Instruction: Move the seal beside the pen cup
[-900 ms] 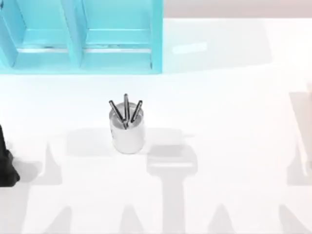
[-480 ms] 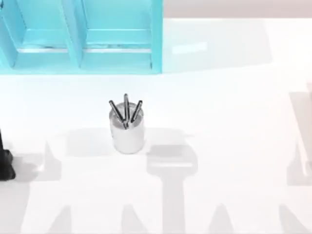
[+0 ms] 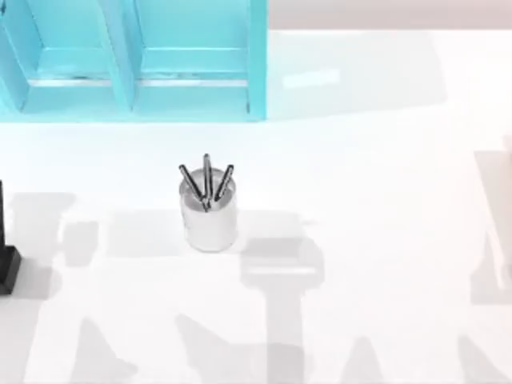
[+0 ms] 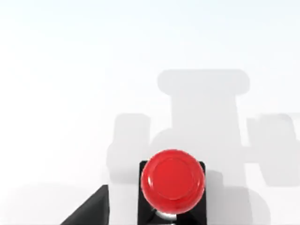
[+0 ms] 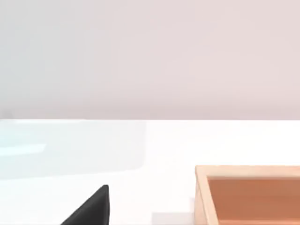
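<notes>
Top view: pen cup (image 3: 207, 218) stands upright near the counter (image 3: 376, 184) centre, three dark pens rising from it; a teal shelf unit (image 3: 132, 60) sits at the far left.
Left wrist view: seal (image 4: 172, 182) lies directly below my left end effector (image 4: 89, 211), standing upright, knob uppermost.
Seal appearance: glossy red round knob on a black square base, intact.
Seal position: by my judgement at the counter's left edge, well apart from the cup.
Left end effector state: cannot tell; one dark finger visible beside the seal, no contact evident.
Right end effector (image 5: 91, 206): parked at the right near a wooden tray (image 5: 248, 194); state cannot tell.
Nearer arm: left.
Coming move: descend straight onto the seal, then carry rightward toward the cup.
</notes>
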Controlling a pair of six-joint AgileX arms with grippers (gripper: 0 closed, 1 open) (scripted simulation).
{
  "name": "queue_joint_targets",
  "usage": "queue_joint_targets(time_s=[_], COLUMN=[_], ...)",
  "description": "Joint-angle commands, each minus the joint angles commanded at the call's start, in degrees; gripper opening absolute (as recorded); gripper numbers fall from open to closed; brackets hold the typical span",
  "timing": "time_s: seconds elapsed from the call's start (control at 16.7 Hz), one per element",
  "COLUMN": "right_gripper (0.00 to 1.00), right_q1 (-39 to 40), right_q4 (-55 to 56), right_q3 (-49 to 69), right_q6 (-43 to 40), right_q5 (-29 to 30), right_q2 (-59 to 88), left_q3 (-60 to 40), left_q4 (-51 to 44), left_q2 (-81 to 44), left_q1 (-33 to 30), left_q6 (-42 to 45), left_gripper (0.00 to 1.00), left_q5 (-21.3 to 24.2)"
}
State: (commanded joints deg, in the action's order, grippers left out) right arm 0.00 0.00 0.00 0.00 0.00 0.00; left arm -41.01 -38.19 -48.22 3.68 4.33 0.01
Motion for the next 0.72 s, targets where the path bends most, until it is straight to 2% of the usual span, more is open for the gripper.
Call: queue_joint_targets(time_s=[0.42,0.72], right_gripper=[1.00,1.00], right_q1=[0.00,0.00], right_q4=[0.00,0.00], right_q3=[0.00,0.00], right_q6=[0.00,0.00], right_q5=[0.00,0.00], right_q2=[0.00,0.00], left_q3=[-27.75,-37.35], left_q4=[-25.33,-34.30], left_q2=[-35.02,-47.05], left_q1=[2.42,3.29], left_q6=[2.85,3.87], left_gripper=[1.00,1.00], left_q5=[0.01,0.01])
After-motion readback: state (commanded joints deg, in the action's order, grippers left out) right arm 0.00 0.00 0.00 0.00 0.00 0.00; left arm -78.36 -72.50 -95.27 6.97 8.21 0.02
